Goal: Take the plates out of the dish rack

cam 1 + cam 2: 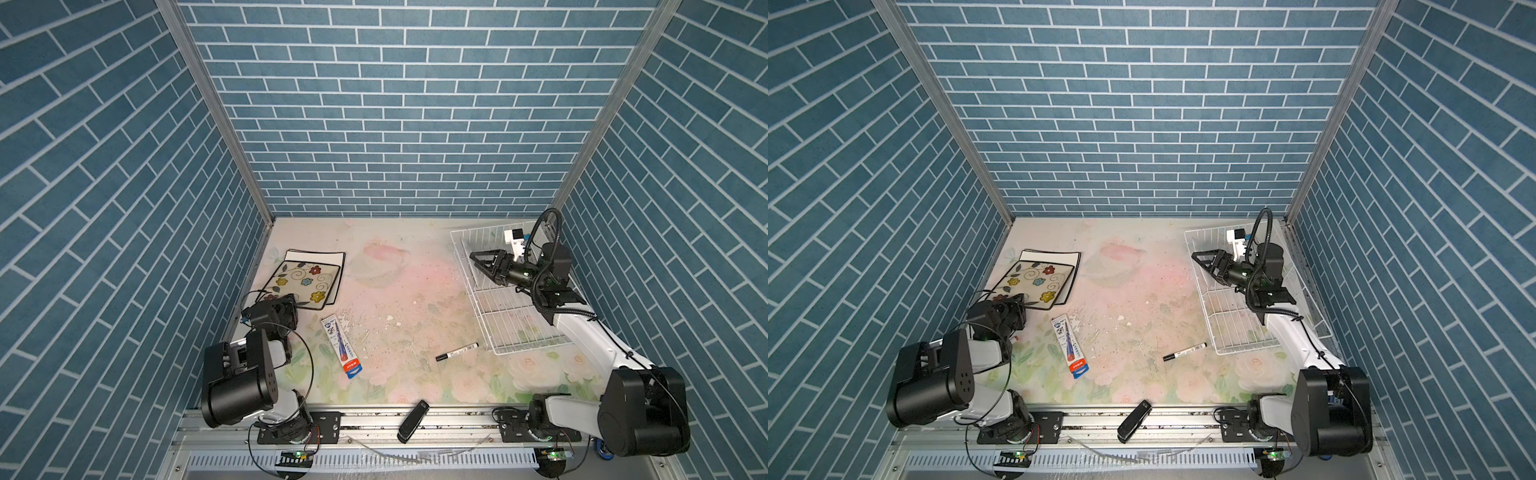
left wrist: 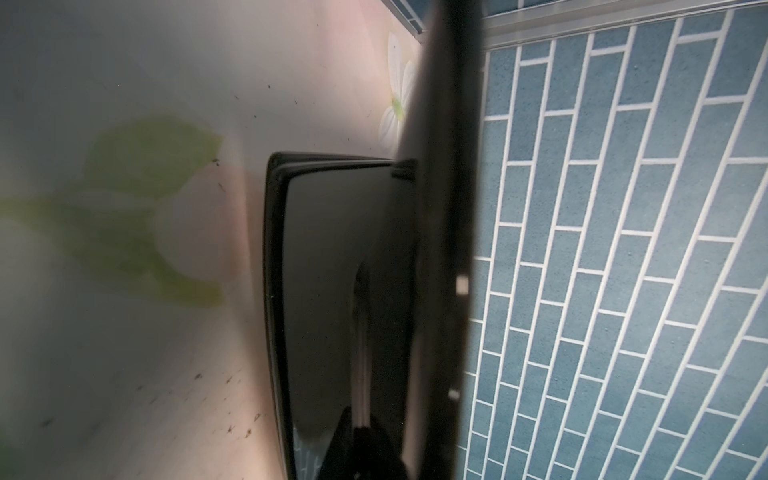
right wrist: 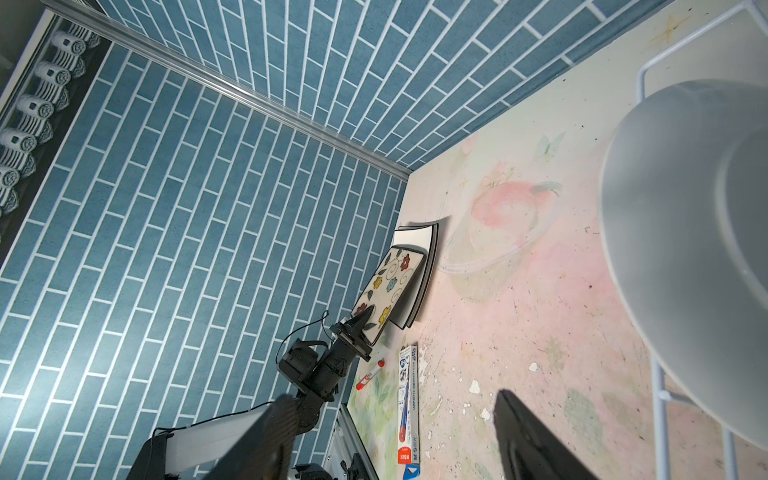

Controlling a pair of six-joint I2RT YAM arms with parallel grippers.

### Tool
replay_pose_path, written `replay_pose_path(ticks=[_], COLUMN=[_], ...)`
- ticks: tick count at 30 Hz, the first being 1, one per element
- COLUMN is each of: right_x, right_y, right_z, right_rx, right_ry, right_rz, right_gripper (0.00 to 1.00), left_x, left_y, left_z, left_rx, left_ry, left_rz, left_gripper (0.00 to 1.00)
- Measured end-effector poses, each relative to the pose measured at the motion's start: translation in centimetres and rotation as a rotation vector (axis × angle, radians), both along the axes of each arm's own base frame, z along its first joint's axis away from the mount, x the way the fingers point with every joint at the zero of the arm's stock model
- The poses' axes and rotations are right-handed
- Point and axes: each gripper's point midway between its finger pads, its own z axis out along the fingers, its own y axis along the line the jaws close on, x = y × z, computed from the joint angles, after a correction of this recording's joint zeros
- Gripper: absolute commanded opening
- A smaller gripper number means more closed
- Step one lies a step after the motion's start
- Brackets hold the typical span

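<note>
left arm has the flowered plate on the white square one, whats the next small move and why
Probably open the left gripper and let go: the flowered plate seems to rest on the white square plate, its near corner pinched between shut fingers.

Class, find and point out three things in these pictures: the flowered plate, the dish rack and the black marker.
flowered plate (image 1: 307,282), in a top view, on its cream patterned face.
dish rack (image 1: 505,320), in a top view, on its bare wire floor.
black marker (image 1: 456,351), in a top view, mid-barrel.

Floral table (image 1: 409,286) bears plates (image 1: 309,280), dish rack (image 1: 512,328), marker (image 1: 456,351), pen box (image 1: 341,347).
</note>
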Motion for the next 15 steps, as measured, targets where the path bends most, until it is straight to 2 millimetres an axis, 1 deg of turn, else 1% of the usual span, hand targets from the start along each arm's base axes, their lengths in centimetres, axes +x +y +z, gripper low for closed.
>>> replay_pose_path(ticks=[5, 9, 11, 15], right_x=[0.2, 0.2, 0.3, 0.3], right_y=[-0.1, -0.1, -0.2, -0.2], right_z=[-0.2, -0.3, -0.3, -0.3], right_rx=[-0.001, -0.001, -0.001, -0.001], right_ry=[0.006, 0.008, 0.007, 0.008], right_rz=[-0.003, -0.004, -0.005, -0.005], right_gripper=[0.76, 0.76, 0.76, 0.76], left_x=[0.2, 0.7, 0.9, 1.2], left_y=[0.1, 0.2, 0.3, 0.3], left_z=[0.2, 0.9, 1.3, 1.6], left_rx=[0.009, 0.016, 0.02, 0.023], left_ry=[-0.002, -0.024, -0.035, -0.044], left_rz=[-0.002, -0.003, -0.003, -0.005], left_gripper=[0.21, 0.25, 0.3, 0.38])
